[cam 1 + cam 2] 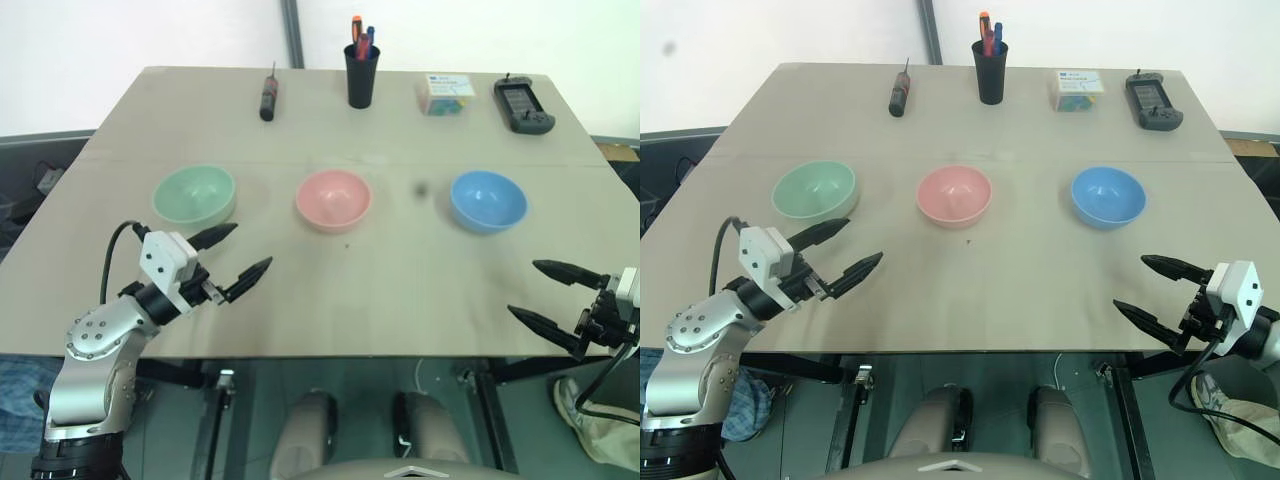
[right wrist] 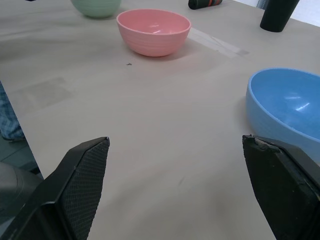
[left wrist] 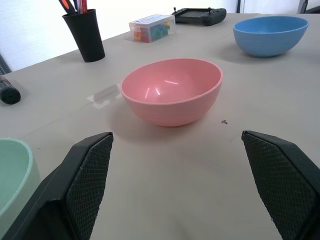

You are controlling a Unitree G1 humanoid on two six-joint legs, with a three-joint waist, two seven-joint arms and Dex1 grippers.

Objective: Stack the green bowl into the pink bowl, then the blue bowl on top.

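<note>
Three small bowls stand in a row across the middle of the table. The green bowl (image 1: 194, 194) is on the left, the pink bowl (image 1: 334, 199) in the centre and the blue bowl (image 1: 488, 200) on the right; all are upright and empty. My left gripper (image 1: 233, 256) hovers open just in front of the green bowl, pointing toward the pink one. At the table's front right edge my right gripper (image 1: 545, 293) is open, well short of the blue bowl. Neither holds anything.
Along the table's far edge (image 1: 320, 72) lie a dark screwdriver (image 1: 268, 97), a black pen cup (image 1: 362, 74), a small clear box of coloured bits (image 1: 446, 94) and a black handheld controller (image 1: 523, 105). Bare tabletop lies between the bowls and the front edge.
</note>
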